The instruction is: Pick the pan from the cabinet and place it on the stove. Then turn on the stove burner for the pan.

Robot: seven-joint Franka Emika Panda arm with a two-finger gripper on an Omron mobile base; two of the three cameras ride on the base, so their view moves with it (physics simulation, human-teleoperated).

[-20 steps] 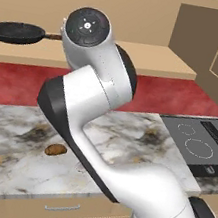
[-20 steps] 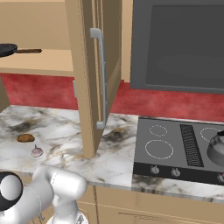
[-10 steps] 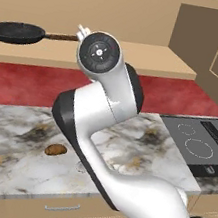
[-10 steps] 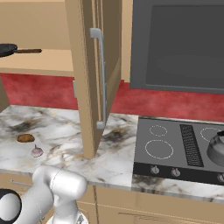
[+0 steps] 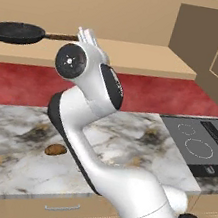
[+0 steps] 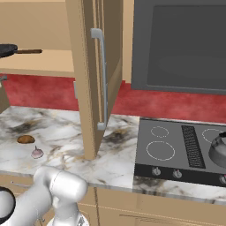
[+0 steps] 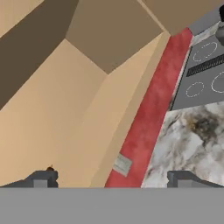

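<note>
Blocking pan (image 5: 17, 32) handle end: arm (image 5: 92, 85)

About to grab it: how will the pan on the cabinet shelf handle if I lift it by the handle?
The pan looks rigid, so it shouldn't flex. Its wide dark bowl sits far from the thin handle, so it will likely droop bowl-first unless gripped firmly. The open gripper suits the slim handle, which may twist between the fingers.

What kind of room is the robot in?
It looks like a kitchen. There is a stove with ring-shaped burners and knobs, a marble-patterned counter, and a wooden cabinet with a pan on its shelf.
</note>
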